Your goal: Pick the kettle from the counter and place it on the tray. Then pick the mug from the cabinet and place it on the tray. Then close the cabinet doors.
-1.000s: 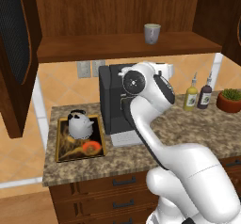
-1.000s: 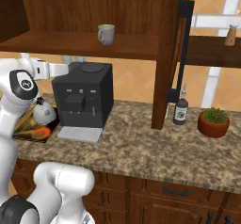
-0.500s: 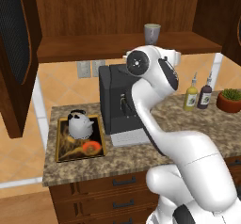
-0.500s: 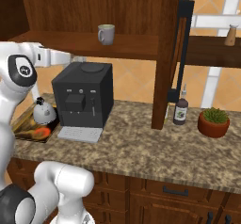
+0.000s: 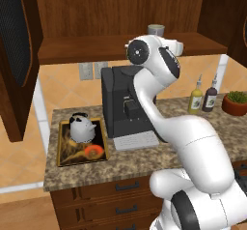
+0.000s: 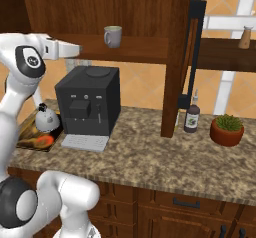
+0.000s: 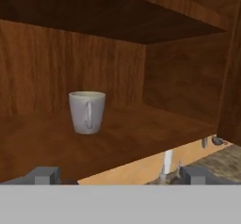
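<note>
Though the arm hides its base, the mug rim shows.

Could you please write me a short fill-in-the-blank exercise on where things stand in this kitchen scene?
1. The kettle sits on the ____, left of the coffee machine.
2. The mug stands upright on the cabinet's lower ____.
3. The tool faces the mug with its jaws ____, not touching it.
4. The potted plant rests on the ____, right of the dark bottle.

Missing words: tray; shelf; open; counter
</note>
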Robot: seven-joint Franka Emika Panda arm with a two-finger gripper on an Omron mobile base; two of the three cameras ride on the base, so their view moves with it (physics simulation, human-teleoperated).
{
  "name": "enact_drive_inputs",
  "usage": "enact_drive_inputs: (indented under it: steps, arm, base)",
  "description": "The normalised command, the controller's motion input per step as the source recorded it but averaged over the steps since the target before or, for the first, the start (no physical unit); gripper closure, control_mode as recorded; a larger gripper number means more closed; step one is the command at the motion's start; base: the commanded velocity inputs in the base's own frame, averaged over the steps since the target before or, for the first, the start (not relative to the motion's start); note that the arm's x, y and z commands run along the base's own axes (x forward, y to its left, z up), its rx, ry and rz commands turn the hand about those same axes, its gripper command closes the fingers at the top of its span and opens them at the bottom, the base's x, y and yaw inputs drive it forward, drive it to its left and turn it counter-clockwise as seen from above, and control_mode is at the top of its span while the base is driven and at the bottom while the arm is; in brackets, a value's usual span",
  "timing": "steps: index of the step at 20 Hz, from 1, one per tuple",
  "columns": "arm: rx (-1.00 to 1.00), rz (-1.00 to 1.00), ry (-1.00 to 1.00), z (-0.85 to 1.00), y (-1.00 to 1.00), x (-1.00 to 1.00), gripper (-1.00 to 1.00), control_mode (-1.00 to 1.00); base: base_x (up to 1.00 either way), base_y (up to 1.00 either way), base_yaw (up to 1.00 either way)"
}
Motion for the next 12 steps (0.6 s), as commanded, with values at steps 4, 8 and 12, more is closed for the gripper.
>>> enact_drive_inputs:
  steps: [4,8,12]
  arm:
    - [0.04,0.0,0.01,0.0,0.0,0.53,-1.0,-1.0]
    - [0.09,0.19,-0.07,0.0,-0.22,0.46,-1.0,-1.0]
    - [0.07,0.25,-0.06,0.0,-0.34,0.32,-1.0,-1.0]
  base:
    - [0.0,0.0,0.0]
    - [0.0,0.0,0.0]
    - [0.0,0.0,0.0]
